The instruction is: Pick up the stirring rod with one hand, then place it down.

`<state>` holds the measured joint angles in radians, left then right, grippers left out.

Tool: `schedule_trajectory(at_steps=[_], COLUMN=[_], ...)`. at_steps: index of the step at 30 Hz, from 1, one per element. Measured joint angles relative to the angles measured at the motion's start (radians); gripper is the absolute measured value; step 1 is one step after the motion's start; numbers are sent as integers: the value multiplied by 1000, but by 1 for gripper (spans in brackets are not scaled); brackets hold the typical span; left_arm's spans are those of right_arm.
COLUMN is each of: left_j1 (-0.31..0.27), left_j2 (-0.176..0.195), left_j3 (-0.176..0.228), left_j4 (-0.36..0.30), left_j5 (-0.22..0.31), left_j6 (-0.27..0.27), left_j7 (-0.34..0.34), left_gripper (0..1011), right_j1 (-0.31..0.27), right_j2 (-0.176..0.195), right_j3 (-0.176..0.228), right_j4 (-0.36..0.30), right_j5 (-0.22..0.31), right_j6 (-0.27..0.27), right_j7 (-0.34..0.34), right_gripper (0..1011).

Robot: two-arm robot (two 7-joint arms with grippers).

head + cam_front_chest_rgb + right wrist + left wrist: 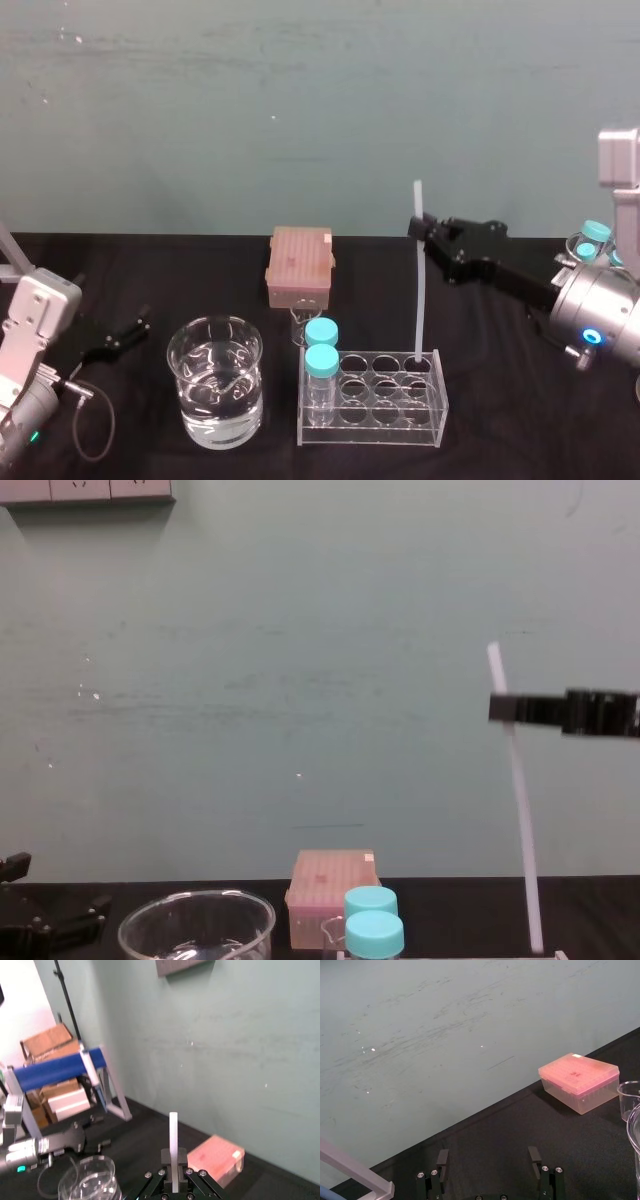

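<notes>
- Overhead, the right gripper (425, 232) clamps the stirring rod (419, 300) near its top. The rod's foot is just above the rack's (372, 420) back right cell, with two blue-capped bottles (321, 347) at the rack's left. The beaker (215, 395) holds water.
- Left wrist: the left gripper (488, 1152) is spread wide, near a pink box (579, 1082).
- Right wrist: the rod sits pinched between the jaws.
- Chest: the rod leans slightly — a tilt that is clearer from this side.

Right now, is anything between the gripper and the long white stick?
Nothing. The right gripper clamps the stirring rod near its top; its lower end hangs just above the clear rack. The left gripper sits parked, open.
</notes>
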<state>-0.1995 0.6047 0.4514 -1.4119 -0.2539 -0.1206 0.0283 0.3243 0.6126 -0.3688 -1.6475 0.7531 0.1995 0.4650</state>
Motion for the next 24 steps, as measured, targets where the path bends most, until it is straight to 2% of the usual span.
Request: schedule_trajectory(at_steps=[4, 9, 13, 19, 24], left_j1=[0, 0, 0, 0, 0], left_j2=[0, 0, 0, 0, 0], left_j3=[0, 0, 0, 0, 0], left_j4=[0, 0, 0, 0, 0], left_j5=[0, 0, 0, 0, 0], left_j6=[0, 0, 0, 0, 0], left_j7=[0, 0, 0, 0, 0], left_gripper=[1004, 1005, 1005, 1005, 1005], right_j1=[12, 37, 65, 111, 117], right_j2=[-4, -14, -32, -71, -95], right_j3=[15, 24, 26, 23, 27], right_j4=[-4, 6, 37, 95, 109], right_j5=[18, 15, -12, -81, -111], right_j6=[-24, -56, -92, -146, -172], right_j7=[-11, -27, -43, -65, -74], right_gripper=[64, 64, 64, 64, 64])
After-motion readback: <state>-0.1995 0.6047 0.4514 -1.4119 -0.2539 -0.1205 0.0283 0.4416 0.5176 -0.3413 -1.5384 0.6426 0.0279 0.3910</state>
